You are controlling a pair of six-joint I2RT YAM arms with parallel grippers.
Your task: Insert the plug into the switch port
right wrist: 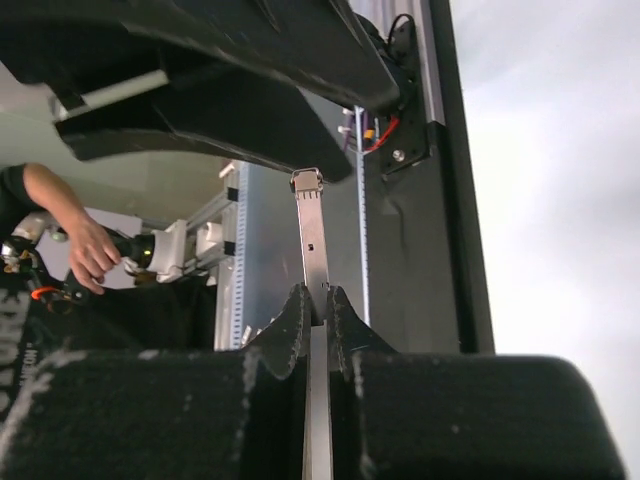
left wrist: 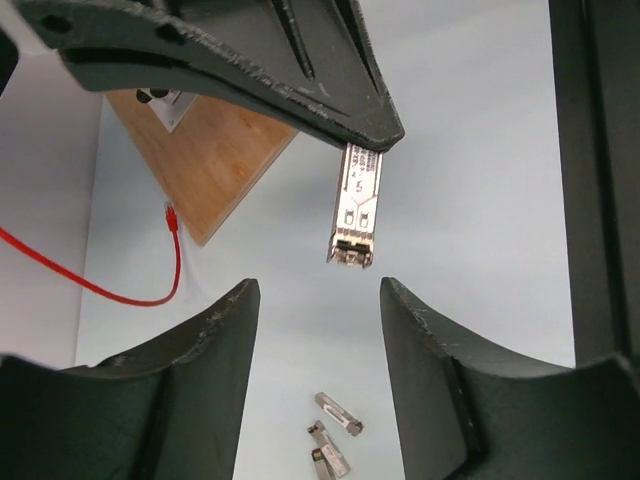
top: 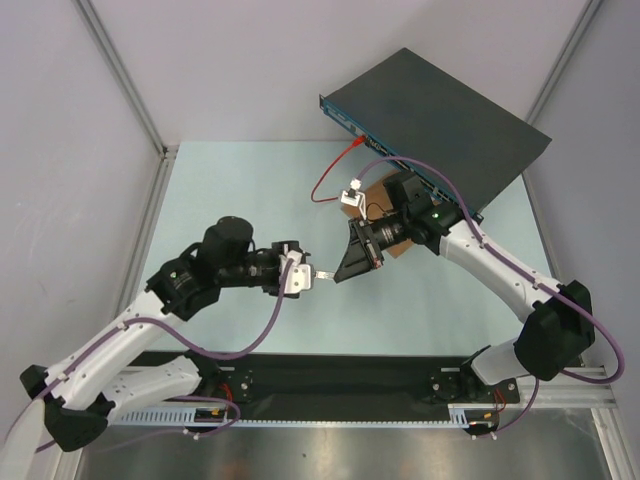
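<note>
Right wrist view: right pincer (right wrist: 318, 300) clamps the plug (right wrist: 310, 230); left pincer (left wrist: 318, 292) gapes.

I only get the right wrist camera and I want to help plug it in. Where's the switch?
Observer: The switch sits at the far right of the table.
Operator: Is the other gripper open?
Observer: Yes. The left gripper is open, just short of the free end of the plug and not touching it.
Operator: Are there any more plugs?
Observer: Three small metal plugs lie loose on the table.
</note>
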